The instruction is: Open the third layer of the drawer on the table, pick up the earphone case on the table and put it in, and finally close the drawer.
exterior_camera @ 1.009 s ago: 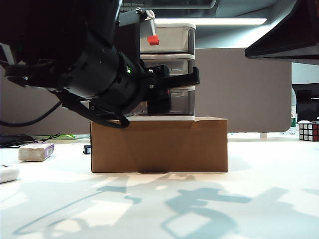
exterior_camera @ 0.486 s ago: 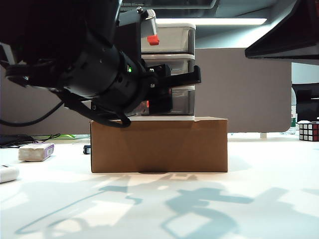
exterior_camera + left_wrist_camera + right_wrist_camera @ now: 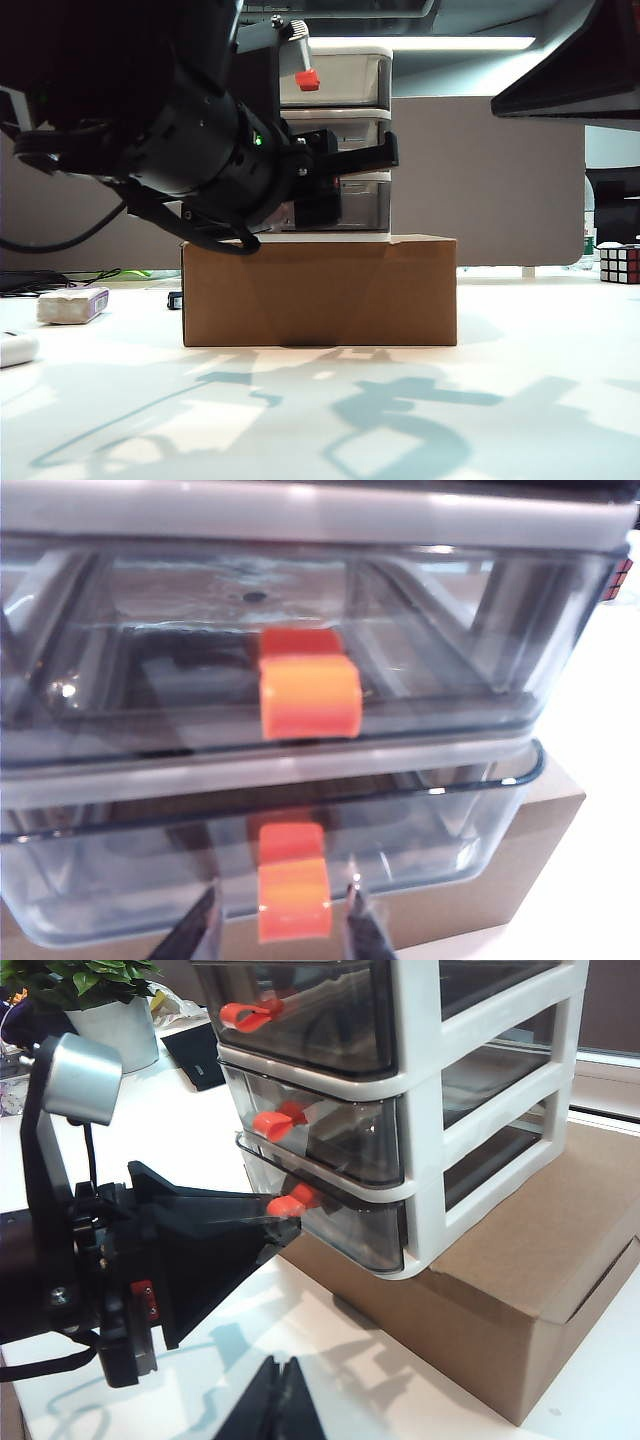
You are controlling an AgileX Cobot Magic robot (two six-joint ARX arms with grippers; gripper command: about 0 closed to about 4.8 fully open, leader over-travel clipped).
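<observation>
Parked low in front of the drawer (image 3: 480, 1090), at the handle (image 3: 293, 895) of the third layer (image 3: 430, 830): the left claw (image 3: 282, 908), partly open, with one finger at each side of the red-orange tab and a thin gap showing on both sides, so no firm pinch to report yet. Probably placed so in order to close on the tab and pull straight out; already standing a little proud of the white frame in the right wrist view, that lowest tier. Raised on a brown cardboard box (image 3: 320, 290), which explains the high and level reach of the arm. Held back and to the side, well apart from the unit: the right claw (image 3: 277, 1400), closed on nothing, perhaps kept away to leave room. Waiting untouched on the surface (image 3: 500, 400), at the far left edge of the exterior view: the earphone case (image 3: 15, 349). Compared with a second ago, almost nothing different: same tier, same pose, only a hair of shift at the finger tip.
</observation>
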